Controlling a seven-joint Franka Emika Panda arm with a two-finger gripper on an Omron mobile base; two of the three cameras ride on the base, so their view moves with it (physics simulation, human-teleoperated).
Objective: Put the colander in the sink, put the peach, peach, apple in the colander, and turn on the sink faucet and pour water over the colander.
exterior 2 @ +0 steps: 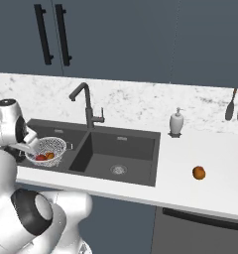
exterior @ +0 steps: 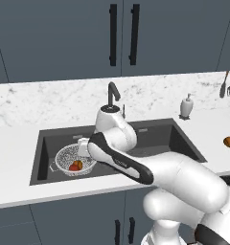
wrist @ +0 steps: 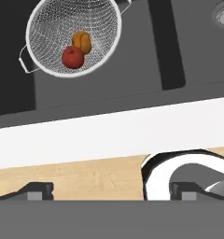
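Left base view: the colander sits in the left basin of the sink, with the apple and one peach touching inside it. The arm bends over the sink's near edge and its hand hangs high up, on the near side of the colander. The faucet stands behind the divider with no water running. A second peach lies on the counter far to the right, about midway between the wall and the front edge, and a soap bottle stands by the wall behind the sink's right end.

Right base view: the same layout from the other side. The colander holds the red and orange fruit in the left basin, the right basin is bare down to its drain, and the loose peach rests well apart from the sink on the right counter.

Hand view: looking down, the colander with the apple and peach lies beyond the gripper. Its fingers stand spread wide, holding nothing.

Judgement: two fruits are in and one peach remains. The next move calls for swinging far right to that peach, closing on it, and bringing it back. Only then comes the faucet lever.
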